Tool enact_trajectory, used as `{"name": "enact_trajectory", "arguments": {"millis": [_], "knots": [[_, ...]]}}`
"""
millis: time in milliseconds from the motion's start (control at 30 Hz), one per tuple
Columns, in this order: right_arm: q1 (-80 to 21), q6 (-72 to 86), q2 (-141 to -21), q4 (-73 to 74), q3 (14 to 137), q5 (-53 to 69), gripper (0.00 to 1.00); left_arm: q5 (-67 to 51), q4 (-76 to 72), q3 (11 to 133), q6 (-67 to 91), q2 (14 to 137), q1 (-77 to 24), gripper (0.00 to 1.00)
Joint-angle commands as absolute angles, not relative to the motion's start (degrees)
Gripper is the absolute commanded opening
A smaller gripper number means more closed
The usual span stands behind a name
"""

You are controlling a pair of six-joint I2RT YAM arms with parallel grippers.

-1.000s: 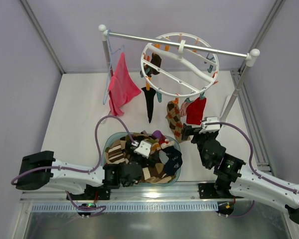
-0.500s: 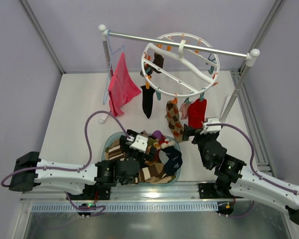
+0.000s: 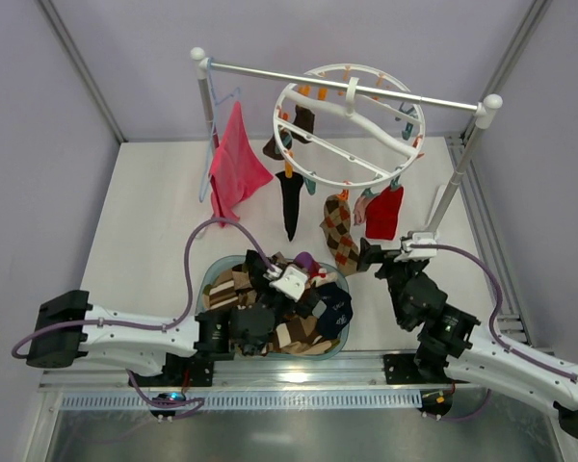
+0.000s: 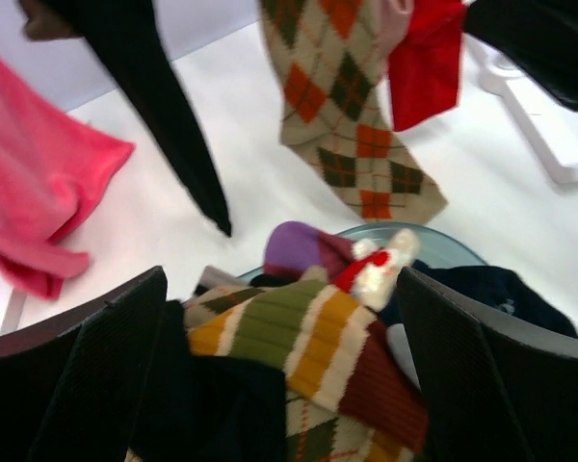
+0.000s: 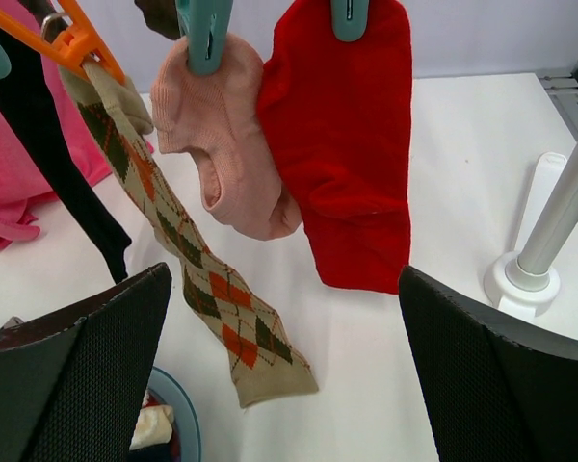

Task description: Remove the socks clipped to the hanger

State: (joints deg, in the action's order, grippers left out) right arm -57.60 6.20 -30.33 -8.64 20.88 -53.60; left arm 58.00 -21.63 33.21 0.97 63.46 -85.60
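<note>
Right gripper [image 5: 284, 279] gapes empty below the hanger [image 3: 356, 185]; red sock [image 5: 342, 144] looks light, limp, so pinch just under its teal clip [image 5: 350, 14] and pull down.

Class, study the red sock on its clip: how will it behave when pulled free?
Probably floppy: the red sock hangs limp from one teal clip. Likely light, since that small clip alone holds it. A tug may swing the hanger, which seems to hang freely from the rail.
</note>
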Motion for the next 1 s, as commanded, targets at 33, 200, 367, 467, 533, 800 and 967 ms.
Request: {"name": "enact_trajectory", "arguments": {"millis": [33, 200, 367, 467, 533, 800, 967], "knots": [[-57.31, 5.01, -26.11, -16.43, 18.11, -56.16, 1.0, 47.13, -32.61, 38.58, -4.4, 66.44, -82.55, 1.0], [-55.9, 4.22, -19.17, -20.74, 13.45, -57.22, 1.0, 33.76, -32.51, 43.5, -0.35, 72.68, -73.75, 0.99], [-55.28, 4.39, -14.24, -21.36, 11.16, -56.17, 1.0, 25.59, -35.07, 47.89, 2.63, 78.39, -67.16, 1.0], [-54.67, 4.31, -16.6, -21.88, 11.6, -56.6, 1.0, 19.97, -34.72, 50.52, 5.0, 82.34, -63.2, 1.0], [-54.41, 4.48, -18.54, -22.5, 11.86, -56.6, 1.0, 17.68, -35.24, 51.41, 5.36, 84.71, -61.88, 1.0], [-52.21, 5.36, -22.15, -23.38, 11.95, -55.02, 1.0, 13.45, -34.63, 56.51, 7.03, 91.13, -59.33, 1.0], [-52.12, 6.06, -20.31, -22.24, 11.51, -53.53, 1.0, 13.88, -35.59, 58.88, 7.47, 94.92, -58.54, 1.0]]}}
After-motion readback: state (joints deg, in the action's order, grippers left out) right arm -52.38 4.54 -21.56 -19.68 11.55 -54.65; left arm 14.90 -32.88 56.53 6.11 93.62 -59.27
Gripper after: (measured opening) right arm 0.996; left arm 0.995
